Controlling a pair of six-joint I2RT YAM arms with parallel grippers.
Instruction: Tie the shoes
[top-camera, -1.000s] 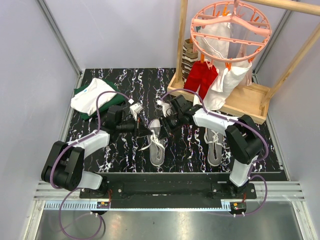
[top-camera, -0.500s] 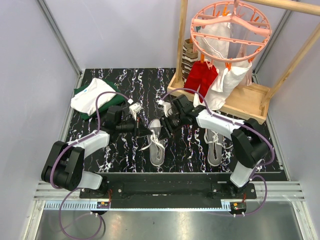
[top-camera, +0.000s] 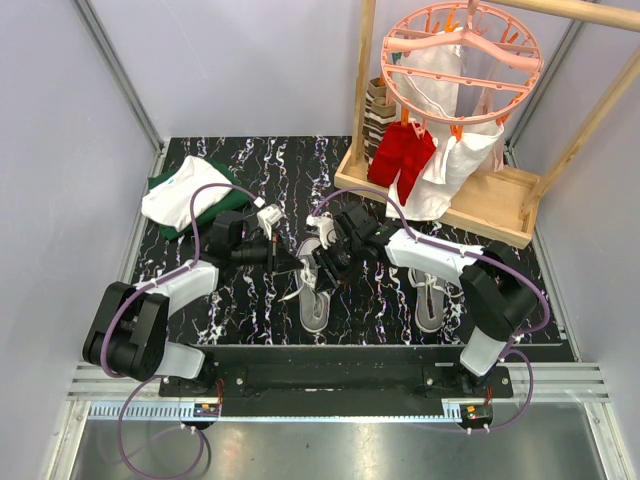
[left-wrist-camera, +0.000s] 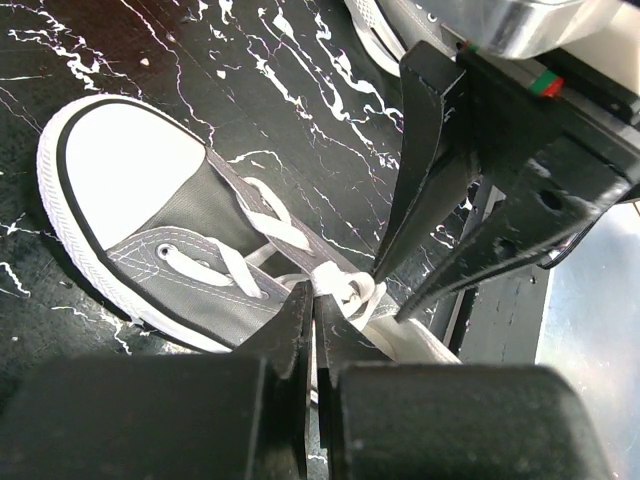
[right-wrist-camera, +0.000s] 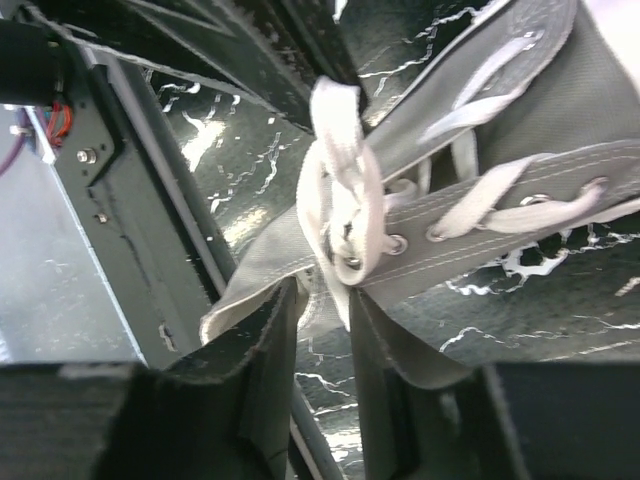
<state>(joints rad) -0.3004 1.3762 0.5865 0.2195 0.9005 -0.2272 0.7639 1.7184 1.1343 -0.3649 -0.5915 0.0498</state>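
Note:
Two grey canvas sneakers with white laces lie near the front edge: the left shoe (top-camera: 313, 298) and the right shoe (top-camera: 430, 292). Both grippers meet over the left shoe's laces. My left gripper (top-camera: 293, 262) is shut on a white lace loop (left-wrist-camera: 335, 283) next to the knot; in the left wrist view (left-wrist-camera: 317, 293) its jaws are pressed together. The white toe cap (left-wrist-camera: 125, 170) points away. My right gripper (top-camera: 320, 262) is open, its fingers (right-wrist-camera: 268, 345) either side of a lace tail (right-wrist-camera: 340, 300) hanging below the knot (right-wrist-camera: 340, 195). It also shows in the left wrist view (left-wrist-camera: 395, 290).
Folded white and green clothes (top-camera: 185, 195) lie at the back left. A wooden drying rack (top-camera: 445, 200) with a pink peg hanger (top-camera: 460, 50) and hanging red and white clothes stands at the back right. The black marbled tabletop (top-camera: 240, 310) ends at a metal rail.
My right gripper has shifted a little at the left shoe's lace knot, close to the left gripper. The left arm has held its place on the lace.

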